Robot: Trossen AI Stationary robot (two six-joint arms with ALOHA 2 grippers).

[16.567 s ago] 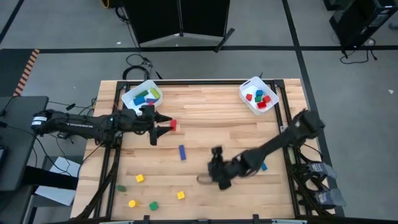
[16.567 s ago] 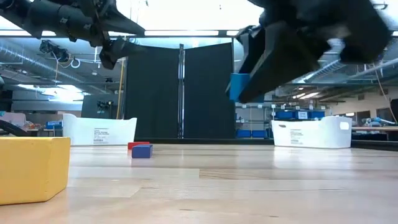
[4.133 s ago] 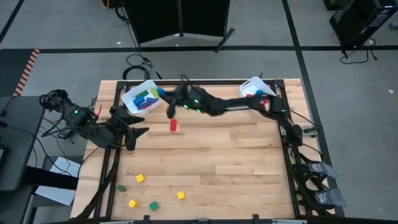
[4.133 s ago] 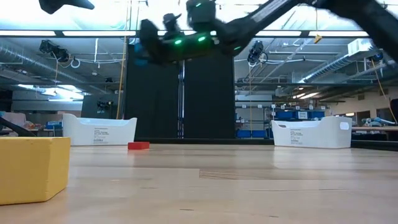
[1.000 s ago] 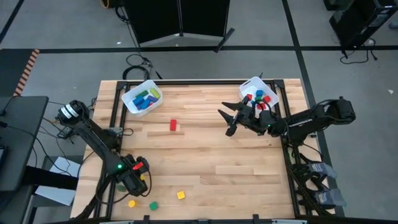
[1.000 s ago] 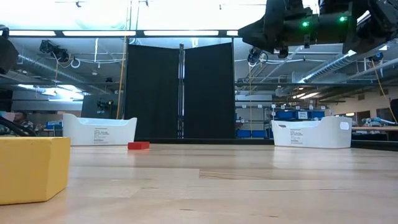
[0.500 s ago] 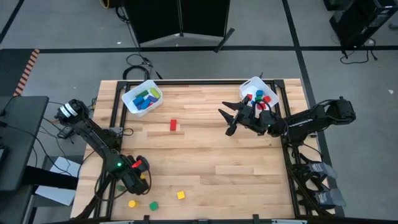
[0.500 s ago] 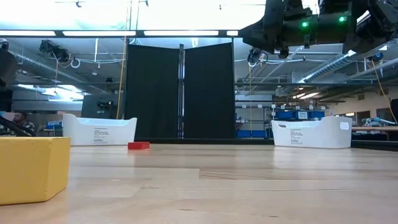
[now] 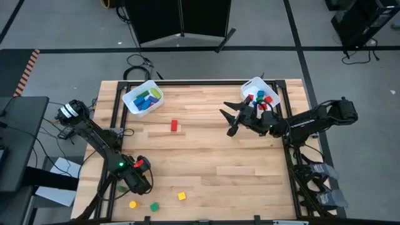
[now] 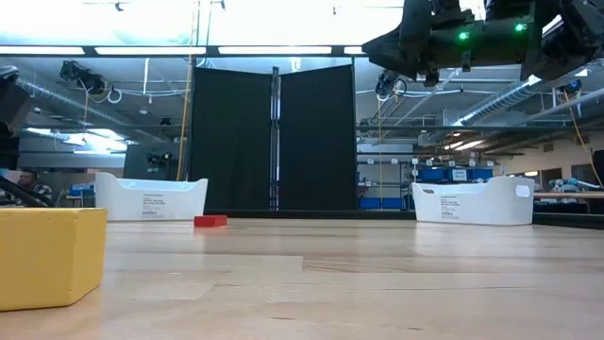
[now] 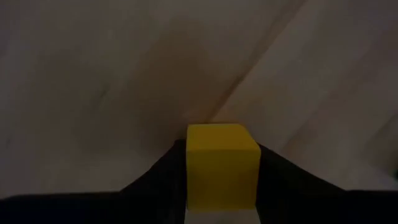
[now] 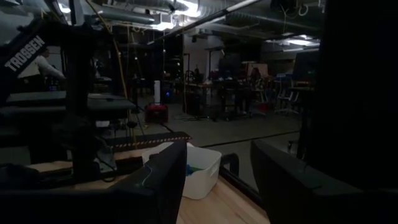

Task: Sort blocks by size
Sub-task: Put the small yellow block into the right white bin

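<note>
My left gripper (image 9: 139, 181) is low over the table near its near left corner, shut on a yellow cube (image 11: 222, 163), which the gripper hides in the high view. My right gripper (image 9: 230, 122) is open and empty, held up above the table beside the right white bin (image 9: 260, 97); its fingers also show apart in the right wrist view (image 12: 217, 180). Loose on the table lie a red block (image 9: 174, 125), two yellow blocks (image 9: 181, 195) (image 9: 132, 204) and two green blocks (image 9: 154, 206) (image 9: 120, 188). My left gripper pinches the yellow cube by two opposite sides (image 11: 189, 171) between its two fingers, coming from above and pointing down. The cube's top face (image 11: 222, 134) shows between the fingers. Whether the cube rests on the table or is lifted, I cannot tell.
The left white bin (image 9: 142, 99) at the far left holds blue and green bars; the right bin holds red, blue and green cubes. A large-looking yellow block (image 10: 47, 255) sits close to the low camera. Bare wood (image 9: 237, 169) lies across the table's middle and near right.
My left gripper has moved a long way down and across to the yellow cube, which showed in the high view and is now covered.
</note>
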